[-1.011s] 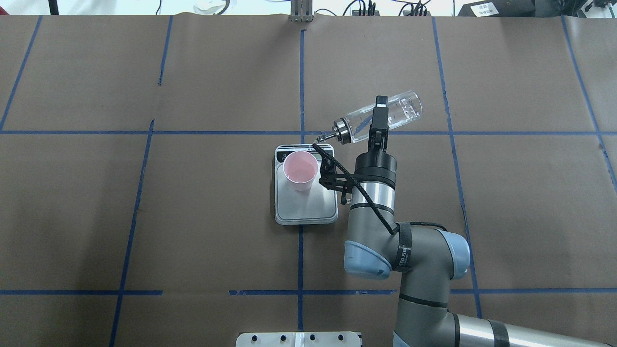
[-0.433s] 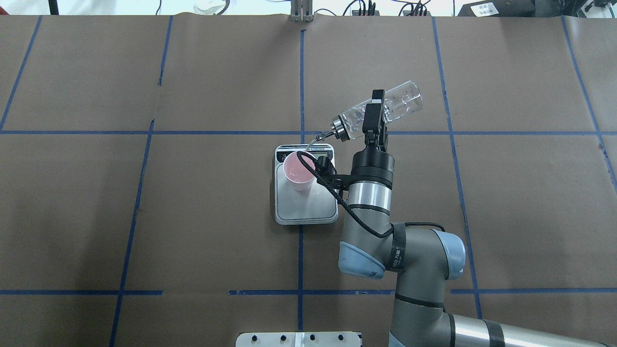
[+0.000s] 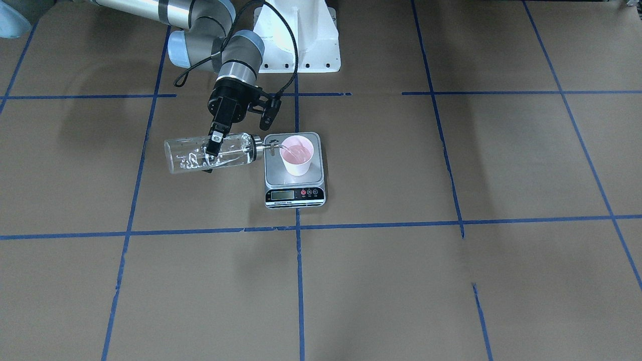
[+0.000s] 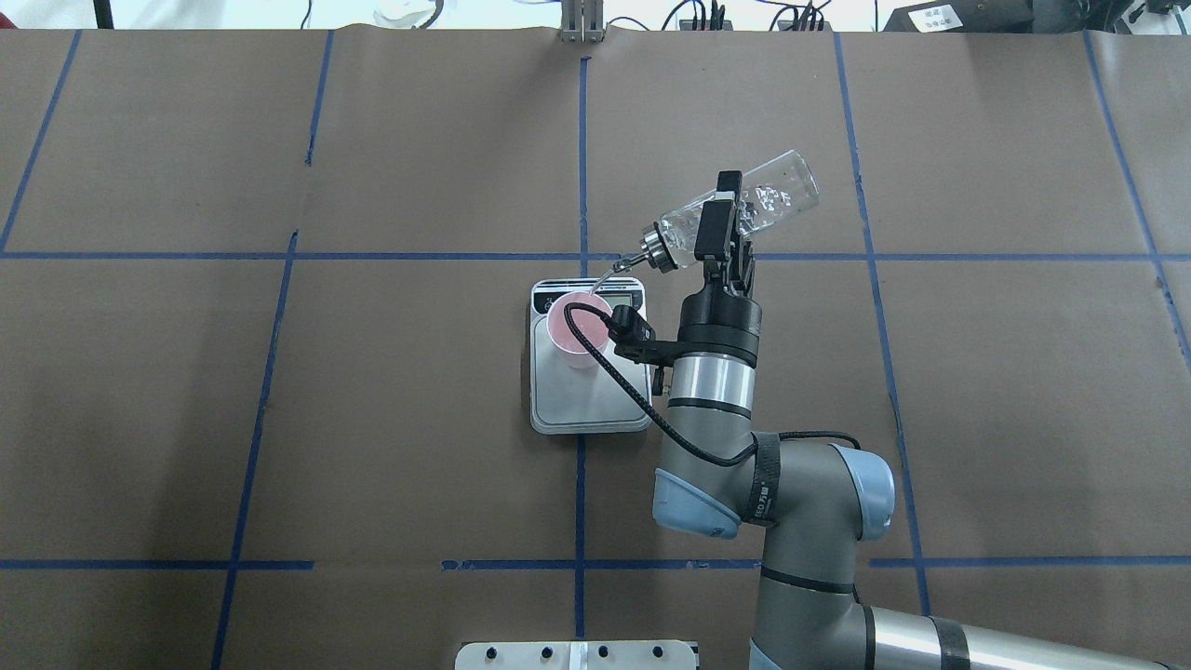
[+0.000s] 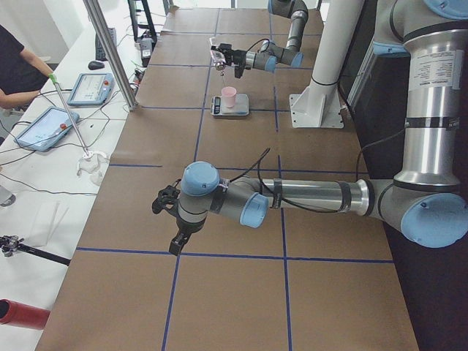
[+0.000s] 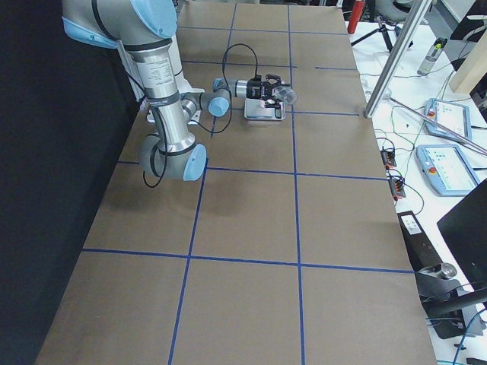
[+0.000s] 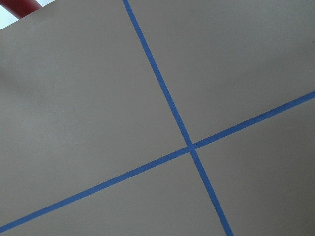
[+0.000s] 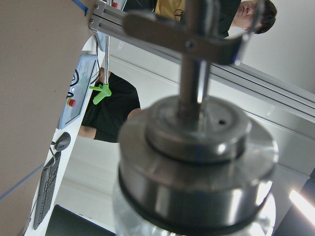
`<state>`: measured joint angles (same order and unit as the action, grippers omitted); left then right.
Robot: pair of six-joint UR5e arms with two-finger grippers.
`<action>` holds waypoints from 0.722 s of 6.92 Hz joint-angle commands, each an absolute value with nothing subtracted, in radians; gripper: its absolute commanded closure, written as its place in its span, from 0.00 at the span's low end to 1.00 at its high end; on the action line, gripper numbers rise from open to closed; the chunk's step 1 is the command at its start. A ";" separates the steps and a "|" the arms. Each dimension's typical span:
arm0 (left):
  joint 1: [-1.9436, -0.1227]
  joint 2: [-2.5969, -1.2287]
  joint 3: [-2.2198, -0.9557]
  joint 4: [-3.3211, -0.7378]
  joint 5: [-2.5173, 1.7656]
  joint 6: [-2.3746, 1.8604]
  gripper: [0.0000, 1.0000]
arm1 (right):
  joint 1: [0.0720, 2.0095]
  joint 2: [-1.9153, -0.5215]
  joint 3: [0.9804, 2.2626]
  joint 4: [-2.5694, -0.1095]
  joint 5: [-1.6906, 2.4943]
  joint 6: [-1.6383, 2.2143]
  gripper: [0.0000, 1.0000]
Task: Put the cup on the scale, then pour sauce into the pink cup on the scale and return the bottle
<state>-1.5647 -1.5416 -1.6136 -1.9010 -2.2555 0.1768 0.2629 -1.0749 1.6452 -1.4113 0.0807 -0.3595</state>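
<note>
The pink cup (image 4: pixel 564 321) stands upright on the far half of the scale (image 4: pixel 586 406), behind its display. My right gripper (image 4: pixel 724 209) is shut on the clear glass bottle (image 4: pixel 768 197) and holds it tilted, base up and away. The thin metal spout (image 4: pixel 614 272) reaches down over the cup's rim. Clear liquid with bubbles shows inside the bottle (image 3: pixel 193 156). The front view shows the spout tip (image 3: pixel 275 146) at the cup (image 3: pixel 297 156) on the scale (image 3: pixel 277 174). The right wrist view shows the bottle's metal collar (image 8: pixel 197 147). My left gripper (image 5: pixel 177 241) hangs over bare table far from the scale; I cannot tell whether it is open.
The table is covered in brown paper with a grid of blue tape lines (image 4: pixel 582 140). The robot's white base (image 3: pixel 298 45) stands behind the scale. Operators, tablets and cables (image 5: pixel 73 88) sit beyond the table's far edge. A red cylinder (image 5: pixel 18 313) lies off the table's left end.
My right wrist has rolled, so the bottle's base has risen and the spout has swung down and left over the cup. The cup and scale have not moved.
</note>
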 commanded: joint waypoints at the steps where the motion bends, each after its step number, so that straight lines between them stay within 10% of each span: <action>1: -1.565 -1.565 -1.585 -1.899 -2.255 0.178 0.00 | 0.262 -1.074 1.646 -1.410 0.066 -0.364 1.00; 5: -1.565 -1.565 -1.594 -1.898 -2.255 0.178 0.00 | 0.252 -1.065 1.654 -1.393 0.080 -0.341 1.00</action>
